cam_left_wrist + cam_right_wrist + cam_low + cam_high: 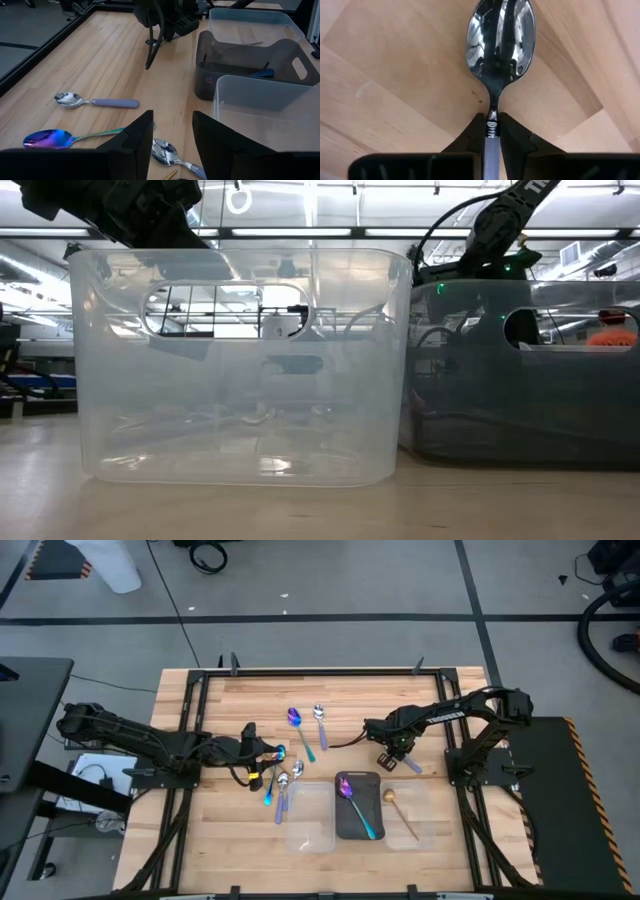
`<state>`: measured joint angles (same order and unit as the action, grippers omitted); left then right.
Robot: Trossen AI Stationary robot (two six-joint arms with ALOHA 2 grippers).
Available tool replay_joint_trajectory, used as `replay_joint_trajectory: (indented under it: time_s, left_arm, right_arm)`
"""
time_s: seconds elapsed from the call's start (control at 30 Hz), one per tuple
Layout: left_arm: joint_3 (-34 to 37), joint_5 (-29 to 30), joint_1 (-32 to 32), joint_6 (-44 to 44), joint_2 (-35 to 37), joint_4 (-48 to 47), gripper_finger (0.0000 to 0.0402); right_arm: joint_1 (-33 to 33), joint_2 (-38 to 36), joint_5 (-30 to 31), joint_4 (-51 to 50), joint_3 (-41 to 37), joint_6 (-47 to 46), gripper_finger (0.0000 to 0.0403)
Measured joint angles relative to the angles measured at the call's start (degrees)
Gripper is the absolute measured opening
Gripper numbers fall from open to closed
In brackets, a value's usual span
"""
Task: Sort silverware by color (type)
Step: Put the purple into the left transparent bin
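Note:
My right gripper (pixel 390 754) hovers over the table's right middle, shut on a silver spoon (pixel 501 37); its lavender handle (pixel 412 767) sticks out behind. My left gripper (pixel 172 142) is open above a cluster of spoons (pixel 285 783) at left centre, and a silver spoon bowl (pixel 164 151) lies on the wood between its fingers, untouched. An iridescent spoon (pixel 47 138) and a silver spoon with a lavender handle (pixel 72 100) lie flat farther out. The dark tray (pixel 340 825) holds an iridescent spoon (pixel 350 795). The right clear tray (pixel 425 825) holds a gold spoon (pixel 397 808). My right gripper pinches the silver spoon at its thin neck (pixel 492 120), where the bowl meets the lavender handle, between the two fingers (pixel 472 132). The spoon lies across the fingers with the bowl out to one side. In the left wrist view it lies nearly level, close to the wood.
Three trays stand side by side near the table's near edge: an empty-looking clear tray (pixel 310 830), the dark one, another clear one. In the low view the clear tray (pixel 240 350) and dark tray (pixel 520 370) block most of the table. A black frame (pixel 320 671) rims the table.

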<state>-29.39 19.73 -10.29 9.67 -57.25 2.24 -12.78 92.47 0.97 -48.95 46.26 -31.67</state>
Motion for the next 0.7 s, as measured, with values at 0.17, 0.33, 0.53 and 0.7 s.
replay_joint_trajectory:
  time_s: [0.17,0.33,0.53,0.7]
  left_arm:
    - [0.02,0.00,0.01,0.00,0.00,0.49,0.0144]
    - [0.02,0.22,0.01,0.00,0.00,0.56,0.0144]
    - [0.02,1.25,-0.01,0.02,0.00,0.56,0.0144]
    - [0.02,1.25,-0.01,0.15,0.00,0.54,0.0144]
  right_arm:
    - [-0.01,0.04,-0.04,0.07,0.00,0.11,0.0044]
    - [0.01,0.08,-0.04,-0.20,0.16,0.20,0.0045]
    - [-0.01,0.39,1.14,-2.32,2.26,0.41,0.0045]
    - [0.01,0.35,0.71,-2.99,3.50,1.25,0.0045]
